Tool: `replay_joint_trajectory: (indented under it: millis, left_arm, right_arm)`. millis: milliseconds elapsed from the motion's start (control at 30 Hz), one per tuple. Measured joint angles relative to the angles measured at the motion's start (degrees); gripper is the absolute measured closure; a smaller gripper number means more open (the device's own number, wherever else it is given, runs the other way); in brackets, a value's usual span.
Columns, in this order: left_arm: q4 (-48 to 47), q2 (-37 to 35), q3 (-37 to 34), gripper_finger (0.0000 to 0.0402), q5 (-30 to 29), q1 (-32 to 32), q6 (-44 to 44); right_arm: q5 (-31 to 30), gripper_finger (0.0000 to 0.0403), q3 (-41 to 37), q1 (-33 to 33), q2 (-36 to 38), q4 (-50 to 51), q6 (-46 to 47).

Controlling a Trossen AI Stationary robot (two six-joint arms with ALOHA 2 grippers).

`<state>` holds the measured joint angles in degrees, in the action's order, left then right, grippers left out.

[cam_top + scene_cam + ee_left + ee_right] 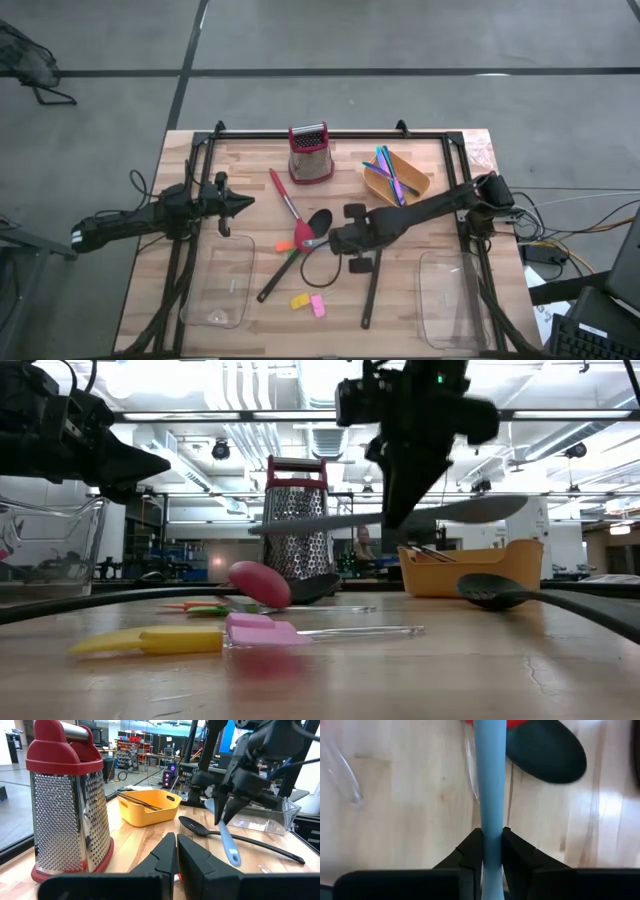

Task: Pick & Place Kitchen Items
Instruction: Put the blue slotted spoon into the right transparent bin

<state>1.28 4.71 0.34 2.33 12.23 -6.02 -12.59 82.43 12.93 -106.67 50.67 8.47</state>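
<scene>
We see the right gripper (491, 837) clamped on a blue stick (489, 780), lifted mid-table over the red spoon (287, 212), left gripper (176, 851) shut and idle by the grater (310, 152); thin off-centre grip could let it swing or slip.

Red box grater (310, 154), upright beside yellow bin (415, 183).

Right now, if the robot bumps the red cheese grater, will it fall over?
Probably it would tip rather than slide: the grater stands tall and upright on a fairly small base. Its metal sides look stiff, so it likely wouldn't bend.
</scene>
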Motion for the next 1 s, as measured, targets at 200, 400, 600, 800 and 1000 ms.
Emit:
replay_joint_trajectory:
  millis: [200, 400, 600, 800, 1000]
  left_arm:
    - [0.0, 0.0, 0.0, 0.0378, 0.0, 0.0, 0.0]
    - [0.0, 0.0, 0.0, 0.0378, 0.0, 0.0, 0.0]
    - [0.0, 0.0, 0.0, 0.0378, 0.0, 0.0, 0.0]
    - [0.0, 0.0, 0.0, 0.0378, 0.0, 0.0, 0.0]
    - [0.0, 0.0, 0.0, 0.0378, 0.0, 0.0, 0.0]
  right_arm:
    - [0.0, 0.0357, 1.9, 1.9, 2.5, 4.9, 11.2]
    - [-2.3, 0.0349, 1.9, 4.2, 6.3, 4.8, 16.3]
    - [-5.4, 0.0355, 1.8, 5.5, 9.3, 5.1, 21.1]
    - [-5.8, 0.0352, 1.8, 7.7, 12.4, 8.5, 34.1]
    - [-9.2, 0.0354, 1.7, 12.0, 14.4, 16.3, 49.0]
